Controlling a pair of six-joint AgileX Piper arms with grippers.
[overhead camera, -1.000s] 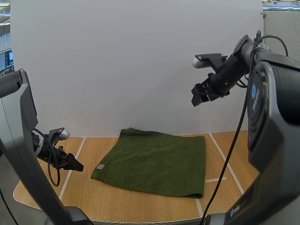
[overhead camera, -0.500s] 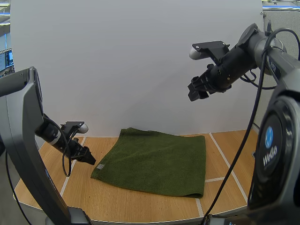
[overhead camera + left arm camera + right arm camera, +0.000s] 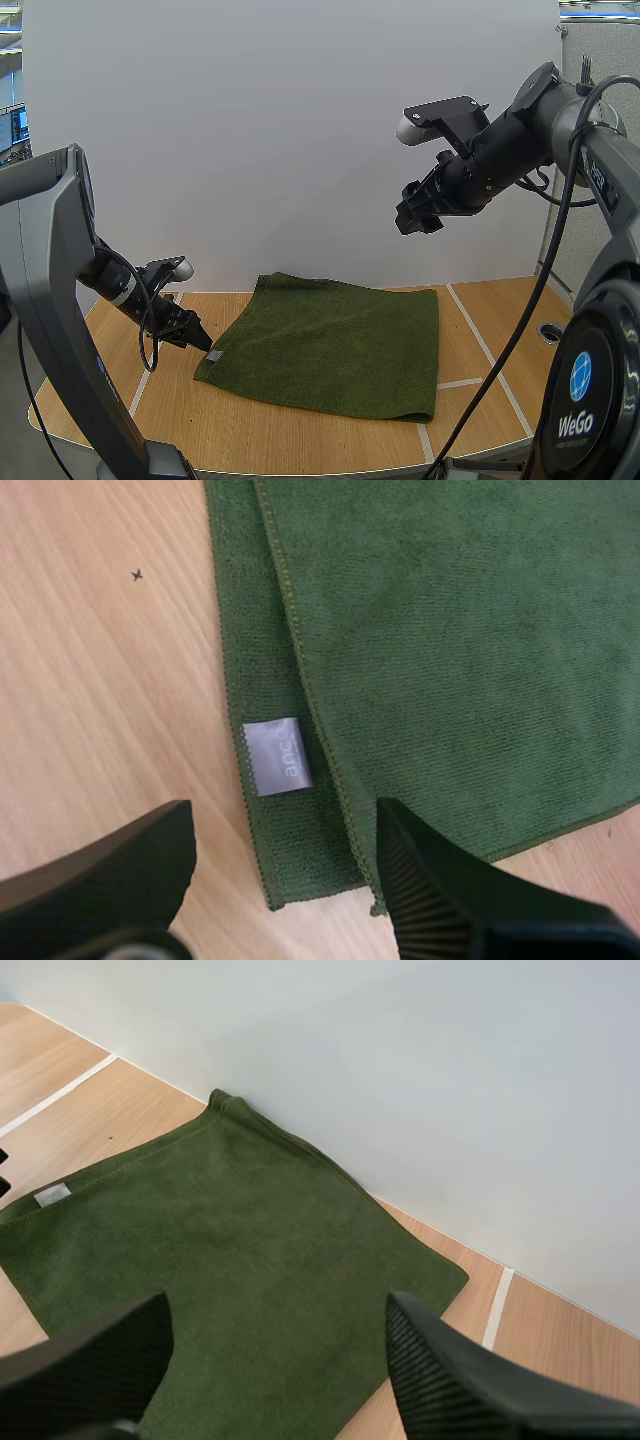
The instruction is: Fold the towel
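Work surface: a light wooden table with a rounded front edge fills the lower part of the high view. White tape lines cross it at lower left and lower right. A round hole sits in the tabletop near the right edge. Backdrop: a plain white panel, evenly lit, spans the centre. Ceiling lights show in the upper right corner. A screen shows at the left edge.

The towel is showing plain dark green, its label pale grey. The tabletop is showing light wood grain crossed by white lines. The left tool and right tool are looking black.
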